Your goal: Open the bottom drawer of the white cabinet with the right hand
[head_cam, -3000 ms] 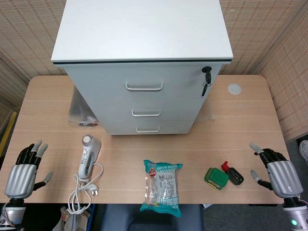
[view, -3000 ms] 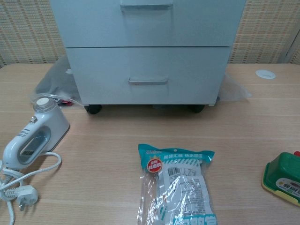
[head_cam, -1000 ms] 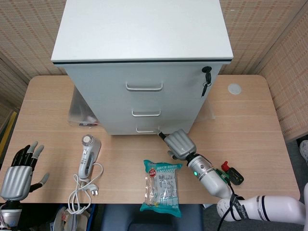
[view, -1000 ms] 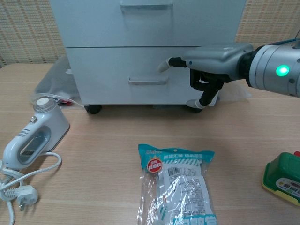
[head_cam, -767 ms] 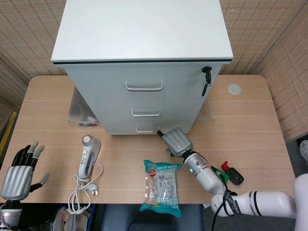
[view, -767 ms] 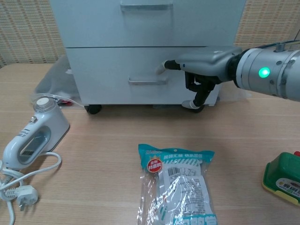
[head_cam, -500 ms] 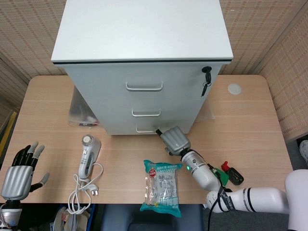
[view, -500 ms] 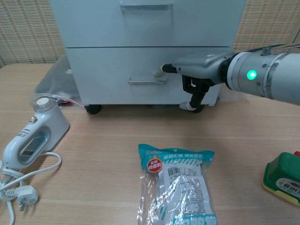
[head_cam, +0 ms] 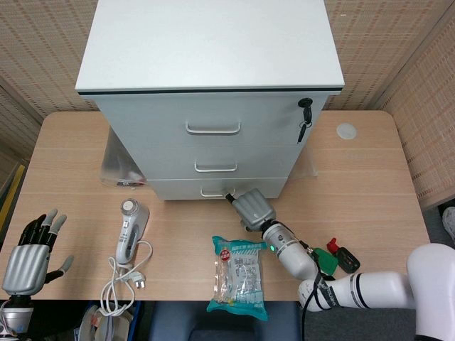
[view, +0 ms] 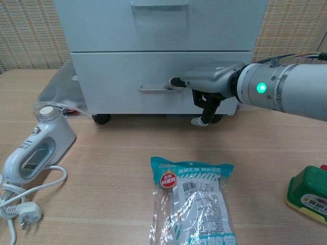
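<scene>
Writing on the snack packet [view: 191, 199] is too small to read. The right hand [view: 204, 84], fingertips hooked at the bottom drawer [view: 153, 81] handle [view: 156, 89], holds it; the left hand [head_cam: 30, 256] rests open, far left.

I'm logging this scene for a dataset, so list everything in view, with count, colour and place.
Three-drawer cabinet: one, white, back centre of the wooden table.
Bottom drawer handle: one, silver, at right hand's fingertip.
Key: one, black, in the cabinet's lock.
Corded handheld appliance: one, white, front left.
Clear snack packet: one, teal-edged, front centre.
Plastic box: one, green, front right.
Clear bag: one, left of cabinet.
Left hand: silver and black, fingers apart, front left.
Right hand: silver, at bottom drawer.
</scene>
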Tool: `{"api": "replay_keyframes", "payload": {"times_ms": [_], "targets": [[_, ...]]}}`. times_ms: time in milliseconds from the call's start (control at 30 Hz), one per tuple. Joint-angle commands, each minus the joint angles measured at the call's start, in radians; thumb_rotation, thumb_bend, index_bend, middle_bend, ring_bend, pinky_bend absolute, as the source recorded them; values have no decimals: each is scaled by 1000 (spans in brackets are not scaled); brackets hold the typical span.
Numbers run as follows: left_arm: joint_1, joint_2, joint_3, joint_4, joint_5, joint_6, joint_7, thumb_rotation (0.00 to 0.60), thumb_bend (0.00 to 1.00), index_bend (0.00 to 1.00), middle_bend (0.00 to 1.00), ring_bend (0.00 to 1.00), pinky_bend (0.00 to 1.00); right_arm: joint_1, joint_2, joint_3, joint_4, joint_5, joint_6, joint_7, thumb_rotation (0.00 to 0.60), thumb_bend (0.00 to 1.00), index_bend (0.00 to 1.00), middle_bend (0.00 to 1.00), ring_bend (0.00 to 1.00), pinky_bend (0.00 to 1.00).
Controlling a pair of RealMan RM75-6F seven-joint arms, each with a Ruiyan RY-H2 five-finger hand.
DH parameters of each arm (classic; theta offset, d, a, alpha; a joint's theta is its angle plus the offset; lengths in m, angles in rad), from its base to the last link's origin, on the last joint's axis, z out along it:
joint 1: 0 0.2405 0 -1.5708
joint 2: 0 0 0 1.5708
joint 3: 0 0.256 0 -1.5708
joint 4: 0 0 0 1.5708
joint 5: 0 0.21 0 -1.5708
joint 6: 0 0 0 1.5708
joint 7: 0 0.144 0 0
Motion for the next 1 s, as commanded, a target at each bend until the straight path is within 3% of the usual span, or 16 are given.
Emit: {"api": "replay_keyframes", "payload": {"times_ms": [33,533,1000], "targets": [[1,0,0,1,-1,1,-1,600,249,89,0,0,96,2,1,-14,-10,-11,8,2,600,294,78,904,1000,806],[-4,-15,1,26,-4,-12,-16,600,249,90,0,0,96,-6,36,-106,-165,-81,114,-62,600,294,78,904,1000,806],[-4,-15,5,26,0,-10,-11,600,249,90,0,0,96,-21,44,-157,-251,-128,173,-110,600,294,78,904,1000,806]]}}
